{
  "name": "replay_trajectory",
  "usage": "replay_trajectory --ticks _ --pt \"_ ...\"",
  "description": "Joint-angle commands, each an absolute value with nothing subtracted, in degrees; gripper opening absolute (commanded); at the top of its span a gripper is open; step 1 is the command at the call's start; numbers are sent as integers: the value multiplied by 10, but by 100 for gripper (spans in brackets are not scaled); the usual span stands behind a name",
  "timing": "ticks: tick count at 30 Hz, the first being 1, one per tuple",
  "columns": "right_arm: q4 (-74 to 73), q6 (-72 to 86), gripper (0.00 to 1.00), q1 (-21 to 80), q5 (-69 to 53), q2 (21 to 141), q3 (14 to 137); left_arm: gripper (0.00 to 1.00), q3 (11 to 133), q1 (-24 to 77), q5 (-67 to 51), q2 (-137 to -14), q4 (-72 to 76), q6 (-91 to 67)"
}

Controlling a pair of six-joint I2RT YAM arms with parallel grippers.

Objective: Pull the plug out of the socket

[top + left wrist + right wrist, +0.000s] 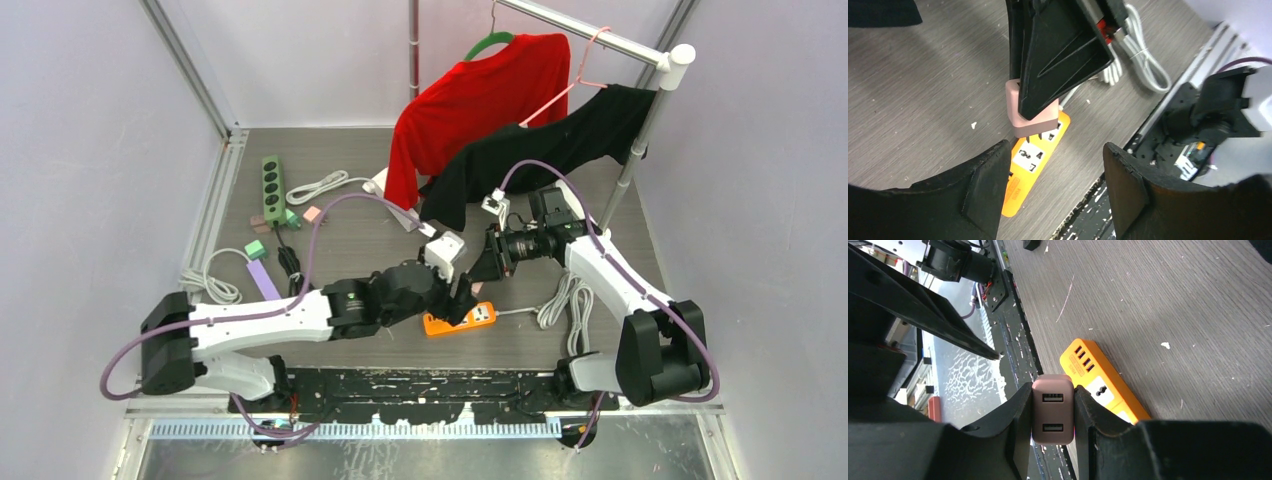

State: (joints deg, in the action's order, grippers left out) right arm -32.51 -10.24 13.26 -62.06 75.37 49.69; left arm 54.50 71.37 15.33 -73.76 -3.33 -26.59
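A pink two-port USB plug (1052,410) is clamped between the fingers of my right gripper (1053,392), which is shut on it. In the left wrist view the plug (1030,120) hangs just above the orange socket strip (1023,185), its metal prongs showing and clear of the socket face. The strip (468,320) lies flat on the table near the front edge. My left gripper (1054,157) stands open well above the strip's near end, its left finger (983,190) beside the strip's edge. In the top view the right gripper (480,268) hides part of the plug.
A green power strip (271,187), a purple one (262,275) and small plugs (255,249) lie at the left. Coiled white cables (565,300) sit right of the orange strip. A red shirt (480,100) and a black shirt (560,145) hang on a rack behind. The black base plate (420,385) borders the near edge.
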Motion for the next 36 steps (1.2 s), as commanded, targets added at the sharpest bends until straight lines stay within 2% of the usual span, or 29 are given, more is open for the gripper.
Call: replay_trajectory --ticks 1,2,4,9,17,18,20,21,23,24,26,27,28,29,33,36 --pt "-306 -91 14 130 -633 752 513 67 593 729 204 -795 -62 -262" --pt "-306 -91 14 130 -632 752 513 66 607 730 210 -809 -68 -262" --pt "-307 -91 14 130 -633 753 512 58 638 731 228 -839 -95 -264" --pt "-307 -91 15 130 -636 752 512 58 723 731 270 -915 -186 -275" --pt "-312 -96 17 131 -643 751 513 58 763 731 296 -963 -186 -263" --pt "-313 -97 18 131 -644 751 514 56 765 731 299 -964 -182 -260" --pt "-317 -100 20 131 -647 750 515 33 764 730 301 -965 -173 -251" --pt "-319 -103 23 130 -648 748 515 26 763 731 301 -964 -171 -247" --pt "-327 -112 32 131 -649 746 517 6 759 730 294 -963 -167 -235" --pt "-332 -118 38 131 -649 745 518 1 755 730 294 -961 -167 -232" --pt "-346 -140 56 131 -648 742 523 0 737 729 288 -949 -164 -226" --pt "-356 -154 68 130 -648 739 526 0 723 729 284 -939 -158 -223" --pt "-363 -166 95 130 -645 735 528 0 705 729 279 -928 -152 -220" --pt "-368 -174 100 130 -641 732 530 0 685 729 276 -915 -144 -218" --pt "-377 -195 99 130 -603 721 537 0 597 726 292 -856 -145 -222" --pt "-387 -206 100 129 -572 719 541 0 551 704 348 -815 -208 -264"
